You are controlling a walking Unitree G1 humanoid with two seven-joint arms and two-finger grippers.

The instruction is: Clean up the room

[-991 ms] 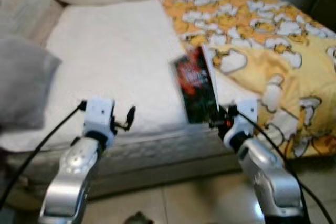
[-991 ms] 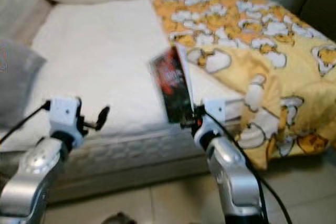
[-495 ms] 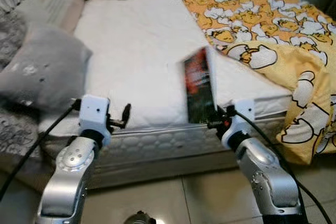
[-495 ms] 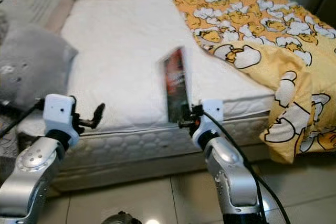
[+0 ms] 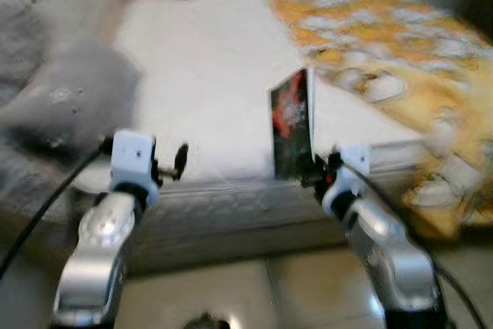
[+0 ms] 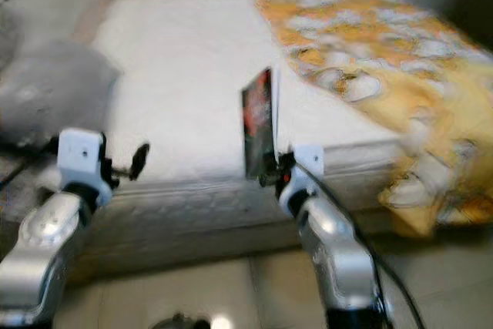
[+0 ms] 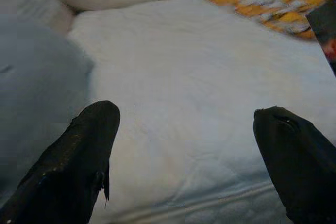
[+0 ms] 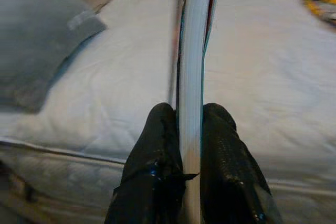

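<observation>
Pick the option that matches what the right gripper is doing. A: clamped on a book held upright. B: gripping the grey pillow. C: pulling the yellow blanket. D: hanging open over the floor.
A: in the right wrist view the two black fingers press on either side of the book, which the right gripper holds upright at the edge of the bed.

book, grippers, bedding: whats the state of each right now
book: upright, clamped at its lower edge
right gripper: shut on the book
left gripper: open, holding nothing, at the mattress edge
yellow blanket: pulled back, hanging over the bed's side
grey pillow: lying at the bed's left
</observation>
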